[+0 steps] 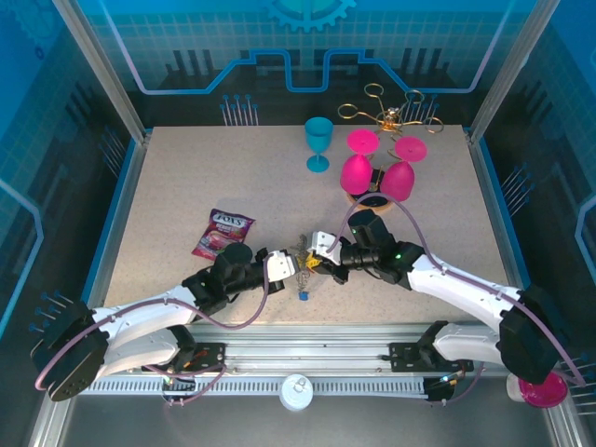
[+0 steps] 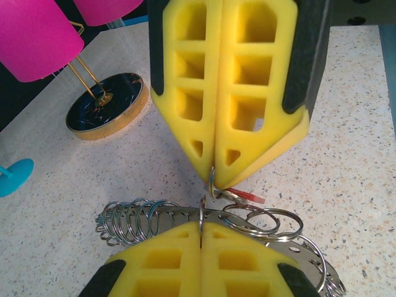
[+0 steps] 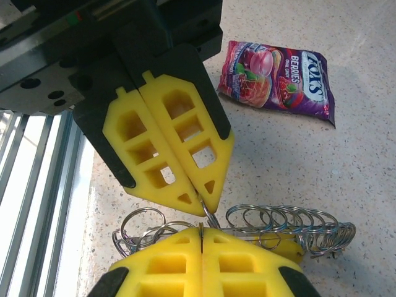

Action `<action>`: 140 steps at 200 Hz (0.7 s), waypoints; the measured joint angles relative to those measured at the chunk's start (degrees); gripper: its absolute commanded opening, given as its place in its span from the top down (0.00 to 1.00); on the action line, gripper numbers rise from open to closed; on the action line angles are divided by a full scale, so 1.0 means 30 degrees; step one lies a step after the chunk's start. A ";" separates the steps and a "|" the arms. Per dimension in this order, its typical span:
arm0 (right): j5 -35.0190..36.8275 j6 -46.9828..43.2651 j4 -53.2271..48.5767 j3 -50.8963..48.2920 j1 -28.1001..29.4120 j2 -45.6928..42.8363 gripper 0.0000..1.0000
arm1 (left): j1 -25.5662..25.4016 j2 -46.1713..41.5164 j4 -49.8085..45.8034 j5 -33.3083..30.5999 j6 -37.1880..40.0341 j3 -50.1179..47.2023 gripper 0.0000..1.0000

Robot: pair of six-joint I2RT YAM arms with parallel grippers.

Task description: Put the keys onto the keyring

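1. While both my grippers meet tip to tip low over the table (image 1: 177,168), close to its near edge, a metal rail (image 3: 37,179) runs just beside the spot. Bare tabletop lies open to the left and toward the far side. The candy bag (image 1: 223,233) lies near my left arm, and the goblets stand well behind my right arm.
2. My left gripper (image 2: 201,234) is pressed together, its yellow pads (image 2: 167,260) pinching the thin edge of one ring of the keyring (image 2: 133,219). My right gripper (image 3: 202,230) is closed the same way, its tips nipping a small split ring of that same bundle.
3. The keyring is silver wire, with a row of coiled loops at one end and flat split rings overlapping at the other. It sits between my two grippers.
4. A red-headed key (image 2: 249,197) lies against the rings, just beside my right fingertips. A blue-headed key (image 1: 304,296) is joined to the same bundle, nearer the edge.
5. I count two keys for certain and cannot tell whether more are tangled in the rings. There are also one teal goblet (image 1: 318,144), two pink goblets (image 1: 356,173), one gold wire rack (image 1: 391,114) and one candy bag.
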 measured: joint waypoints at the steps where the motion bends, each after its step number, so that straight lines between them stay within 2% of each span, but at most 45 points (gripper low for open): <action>1: -0.0007 0.0000 0.0000 0.0000 0.0000 0.0015 1.00 | 0.0000 0.0000 0.0000 0.0007 0.0000 0.0000 1.00; 72: 0.0211 0.0372 0.0452 0.0102 0.0102 0.0466 1.00 | 0.0066 0.0007 -0.0007 0.0087 0.0007 0.0000 1.00; 140: 0.2011 0.2543 0.0816 0.0801 0.0255 0.1231 1.00 | 0.0357 -0.0087 0.0036 -0.0415 0.0153 0.0095 1.00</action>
